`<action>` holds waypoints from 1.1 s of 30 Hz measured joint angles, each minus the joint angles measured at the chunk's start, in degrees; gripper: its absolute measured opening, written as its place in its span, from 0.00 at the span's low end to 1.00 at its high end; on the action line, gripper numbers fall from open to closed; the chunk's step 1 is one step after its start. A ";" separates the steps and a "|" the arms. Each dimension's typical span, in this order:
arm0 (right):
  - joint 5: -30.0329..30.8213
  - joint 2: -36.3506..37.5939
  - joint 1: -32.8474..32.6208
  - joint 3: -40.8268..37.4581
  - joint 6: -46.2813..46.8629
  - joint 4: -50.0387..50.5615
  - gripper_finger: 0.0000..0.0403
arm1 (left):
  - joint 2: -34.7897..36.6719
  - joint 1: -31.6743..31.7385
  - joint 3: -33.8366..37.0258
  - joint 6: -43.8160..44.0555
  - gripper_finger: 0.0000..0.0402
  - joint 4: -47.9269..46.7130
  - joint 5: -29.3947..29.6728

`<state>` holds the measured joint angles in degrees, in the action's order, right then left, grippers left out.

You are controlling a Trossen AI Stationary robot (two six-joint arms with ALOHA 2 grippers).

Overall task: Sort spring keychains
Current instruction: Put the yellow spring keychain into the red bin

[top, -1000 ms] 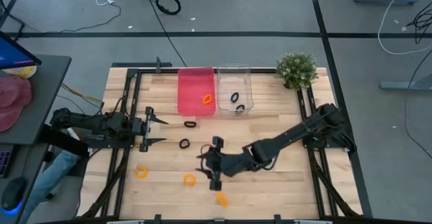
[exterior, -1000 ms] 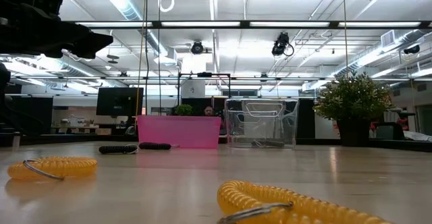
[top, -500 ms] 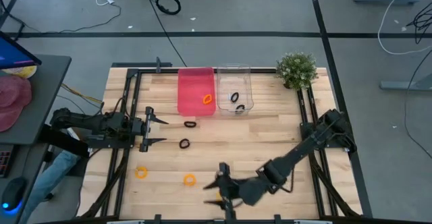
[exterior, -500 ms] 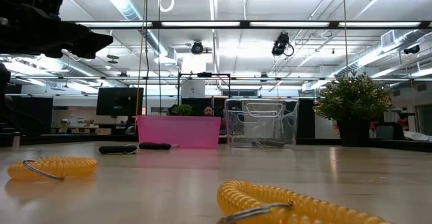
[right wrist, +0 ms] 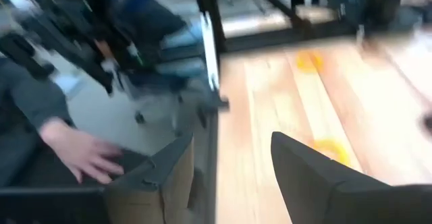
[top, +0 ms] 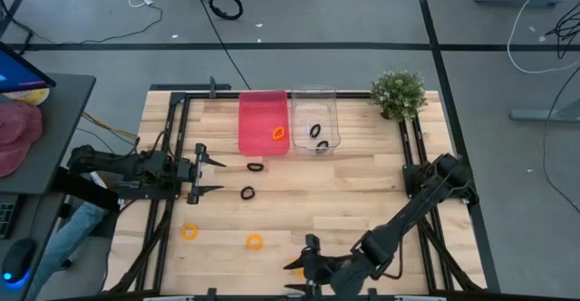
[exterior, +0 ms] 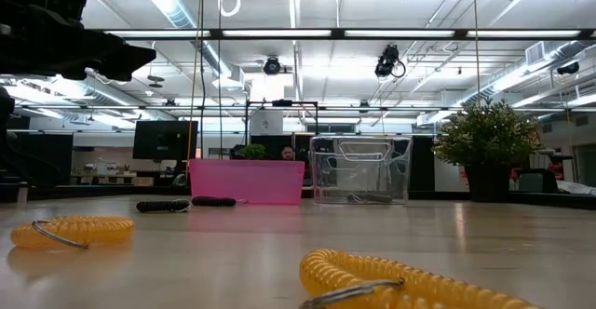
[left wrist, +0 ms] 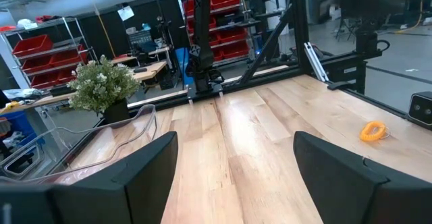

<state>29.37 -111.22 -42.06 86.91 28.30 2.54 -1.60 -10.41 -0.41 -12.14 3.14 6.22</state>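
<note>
Orange spring keychains lie on the table [top: 189, 231], [top: 255, 241] and at the near edge [top: 294, 266]. One more lies in the pink bin [top: 278, 132]. Two black keychains lie on the table [top: 256, 166], [top: 246, 192], and two in the clear bin [top: 314, 131], [top: 322, 145]. My right gripper [top: 304, 265] is open high over the near edge, its fingers well above the nearest orange keychain [right wrist: 329, 150]. My left gripper [top: 214, 176] waits open at the table's left, beside the black keychains.
The pink bin [top: 264, 122] and the clear bin [top: 314, 101] stand side by side at the far edge, with a potted plant [top: 399, 93] to their right. A person's hand [right wrist: 81, 150] shows beyond the table's near left corner. Bare wood fills the table's middle and right.
My right arm has swung from the middle of the table toward the near edge, ending above the orange keychain there with its fingers still open. The keychains lie where they did.
</note>
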 joint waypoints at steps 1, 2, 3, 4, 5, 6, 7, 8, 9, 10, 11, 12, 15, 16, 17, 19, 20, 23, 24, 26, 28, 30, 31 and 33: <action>-0.35 -0.45 0.31 -0.02 1.09 1.11 0.49 | 0.02 0.00 0.00 -0.02 0.74 0.00 0.00; -0.56 -0.77 0.66 -0.02 2.25 1.99 0.49 | 0.00 0.00 0.00 0.00 0.74 0.00 0.00; -0.82 -0.97 1.05 -0.02 2.92 3.14 0.49 | 0.00 0.00 -0.01 -0.01 0.74 0.00 0.00; -1.36 -1.20 1.56 -0.02 3.28 4.36 0.49 | 0.00 0.00 0.00 0.00 0.74 0.00 0.00; -2.20 -1.66 2.12 0.01 4.18 4.98 0.49 | 0.00 0.00 0.00 0.00 0.74 0.00 0.00; -3.18 -2.19 2.62 0.03 4.95 5.81 0.49 | 0.00 0.00 -0.01 0.00 0.74 0.00 0.00; -4.18 -2.82 3.03 0.03 5.45 7.30 0.49 | 0.01 0.00 -0.02 -0.01 0.74 0.00 0.00; -5.06 -3.56 3.46 0.01 5.67 8.47 0.49 | 0.01 0.00 0.00 0.00 0.74 0.00 0.01; -6.07 -4.34 3.79 0.01 5.75 9.26 0.49 | 0.00 0.00 -0.02 -0.01 0.74 0.00 0.00; -6.90 -5.05 4.03 0.01 5.75 10.20 0.49 | 0.00 0.00 -0.02 -0.01 0.74 0.00 0.00; -7.89 -5.73 4.29 0.01 5.77 11.18 0.49 | 0.02 0.00 -0.02 0.00 0.74 0.00 0.00; -9.16 -6.50 4.60 0.01 5.77 11.91 0.49 | 0.02 0.00 0.00 0.00 0.74 0.00 0.00; -13.51 -8.75 5.29 -0.05 5.75 14.34 0.49 | 0.00 0.00 -0.01 0.00 0.74 0.00 0.00; -13.97 -9.31 5.47 -0.09 5.68 15.33 0.49 | 0.00 0.00 0.00 -0.02 0.74 0.00 0.00; -13.99 -9.71 5.64 -0.08 5.40 15.73 0.49 | 0.00 0.00 -0.02 0.00 0.74 0.00 0.00; -13.96 -10.18 5.85 -0.06 4.83 17.92 0.48 | 0.00 0.00 -0.02 0.00 0.74 0.00 0.00; -14.00 -10.53 6.01 -0.06 4.49 18.49 0.47 | 0.01 0.00 0.00 0.00 0.74 0.00 0.00; -14.00 -11.25 6.18 -0.06 3.81 20.28 0.45 | 0.02 0.00 -0.01 0.00 0.74 0.00 0.00; -14.00 -11.42 6.23 -0.06 3.62 20.50 0.44 | 0.00 0.00 0.00 0.00 0.74 0.00 0.00; -14.06 -12.01 6.27 0.03 3.32 21.58 0.43 | 0.02 0.00 0.00 0.00 0.74 0.00 0.00; -15.29 -12.89 6.37 0.01 2.90 22.80 0.41 | 0.00 0.00 0.00 0.00 0.74 0.00 0.00; -15.98 -13.63 6.43 0.04 2.75 22.77 0.40 | 0.02 0.00 -0.02 0.00 0.74 0.00 0.00; -16.32 -13.88 6.53 0.13 2.71 22.62 0.39 | 0.01 0.00 -0.01 -0.01 0.74 0.00 0.00; -17.38 -14.75 6.80 0.29 2.48 22.44 0.39 | 0.02 0.00 -0.01 0.00 0.74 0.00 0.00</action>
<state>11.99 -125.97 -35.26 87.20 30.77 24.98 -1.58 -10.41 -0.42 -12.14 3.14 6.22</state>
